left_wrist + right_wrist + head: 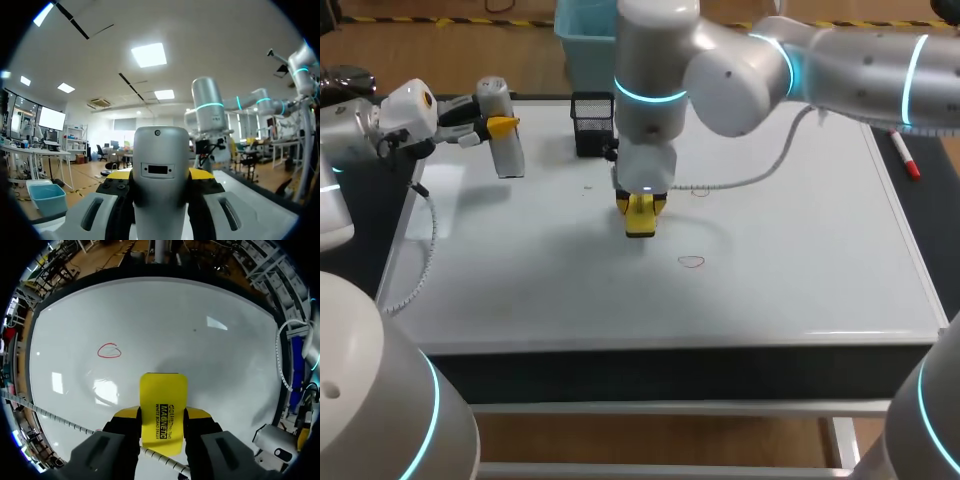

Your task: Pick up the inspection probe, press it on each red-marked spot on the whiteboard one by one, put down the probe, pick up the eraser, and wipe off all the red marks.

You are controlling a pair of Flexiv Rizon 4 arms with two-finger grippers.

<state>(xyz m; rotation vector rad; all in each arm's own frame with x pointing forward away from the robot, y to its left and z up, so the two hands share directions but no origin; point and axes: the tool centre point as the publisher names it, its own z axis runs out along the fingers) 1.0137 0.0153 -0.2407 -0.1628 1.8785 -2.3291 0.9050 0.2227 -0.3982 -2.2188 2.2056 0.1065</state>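
The grey inspection probe (506, 140) hangs above the whiteboard's (790, 290) back left corner, with my left gripper (498, 126) shut on it. In the left wrist view the probe (161, 165) stands upright between the yellow-tipped fingers (118, 176). My right gripper (640, 203) is shut on the yellow eraser (640, 220), which hangs above the board near its middle. In the right wrist view the eraser (163, 407) is held above the board between the fingers (198, 413). A red ring mark (691, 262) (109, 351) lies ahead of the eraser. A fainter red mark (700, 191) shows beside the right gripper.
A black mesh holder (592, 122) stands at the board's back edge, just behind my right wrist. A red marker pen (906, 156) lies off the board's right edge. A white cable (760, 178) from my right arm droops over the board.
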